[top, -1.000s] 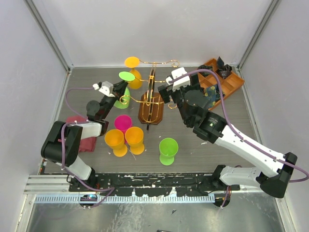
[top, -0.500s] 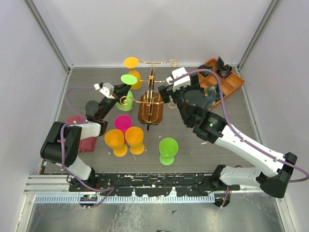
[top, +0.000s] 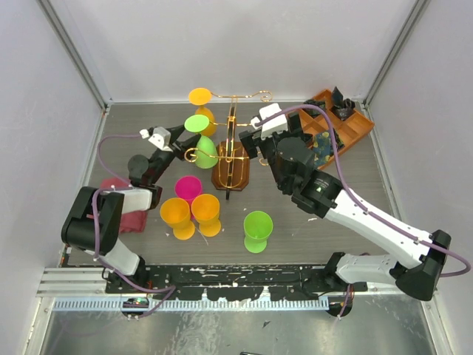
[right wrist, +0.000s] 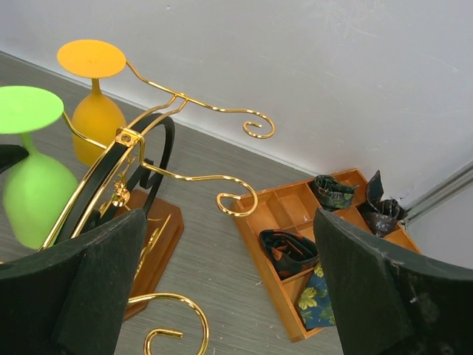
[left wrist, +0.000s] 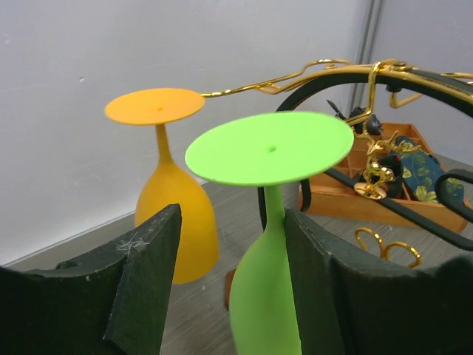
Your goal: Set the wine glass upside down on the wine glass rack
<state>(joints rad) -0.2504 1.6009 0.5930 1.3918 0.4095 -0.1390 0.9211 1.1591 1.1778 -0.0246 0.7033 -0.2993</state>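
Brown-and-gold wine glass rack [top: 230, 166] stands upright, green wine glass [left wrist: 262, 281] hung upside down on its left wire, hook under the foot hidden; your right gripper [right wrist: 229, 222] spread wide, left gripper [top: 180, 140] newly parted from the glass it pinched a second ago.

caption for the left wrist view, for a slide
Left gripper straddling an upside-down green glass, with an upside-down orange glass and the rack behind.
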